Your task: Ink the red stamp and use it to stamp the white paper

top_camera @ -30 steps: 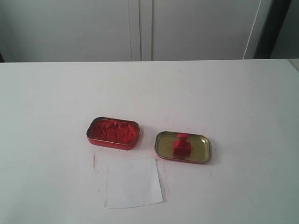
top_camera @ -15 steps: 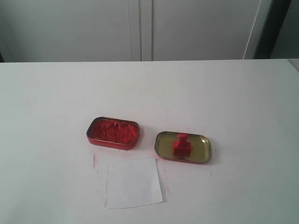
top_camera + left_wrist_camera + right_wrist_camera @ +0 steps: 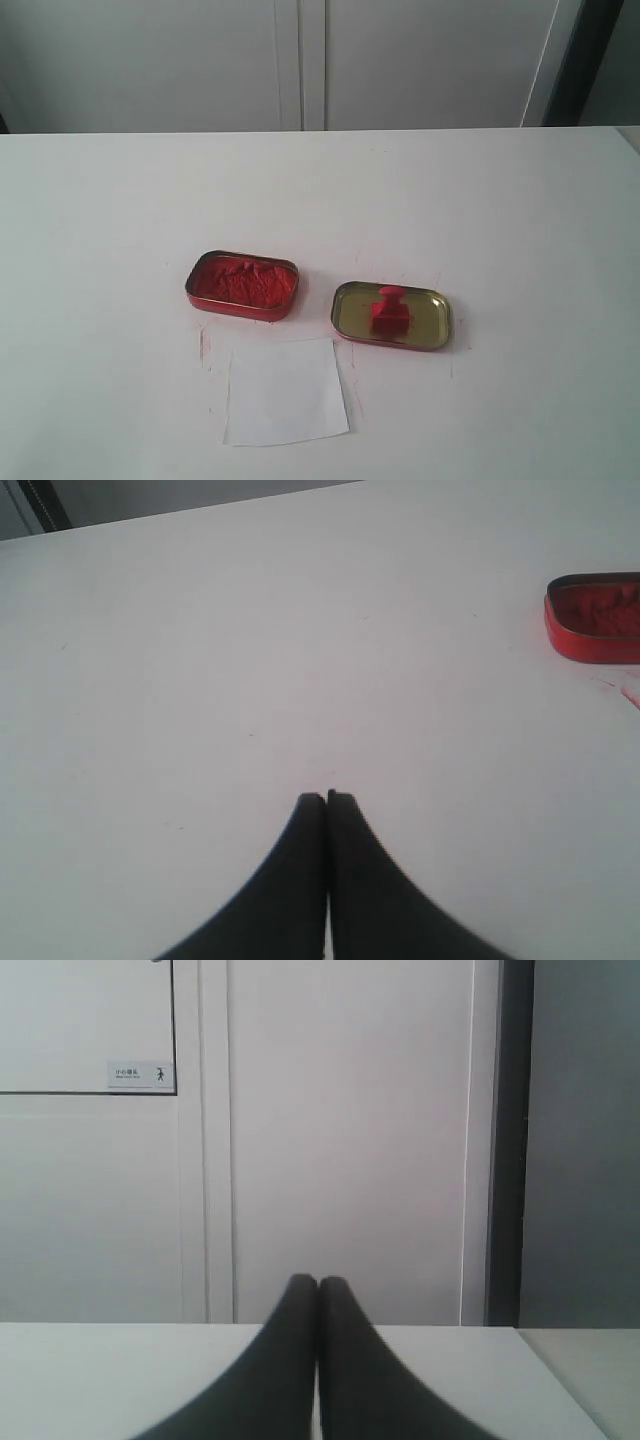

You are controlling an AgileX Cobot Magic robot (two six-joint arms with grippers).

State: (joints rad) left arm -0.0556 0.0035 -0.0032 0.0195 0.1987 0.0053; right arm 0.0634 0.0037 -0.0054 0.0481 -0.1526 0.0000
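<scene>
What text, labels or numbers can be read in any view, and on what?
Label on the wall panel, right wrist view: a few small characters and a pictogram, too small and blurred to read.
Ink tin, lid, stamp, paper: no text visible.

A small white label (image 3: 140, 1075) sits at one corner of the wall panel (image 3: 85, 1020). Its tiny print and pictogram can't be read. No other writing shows.
</scene>
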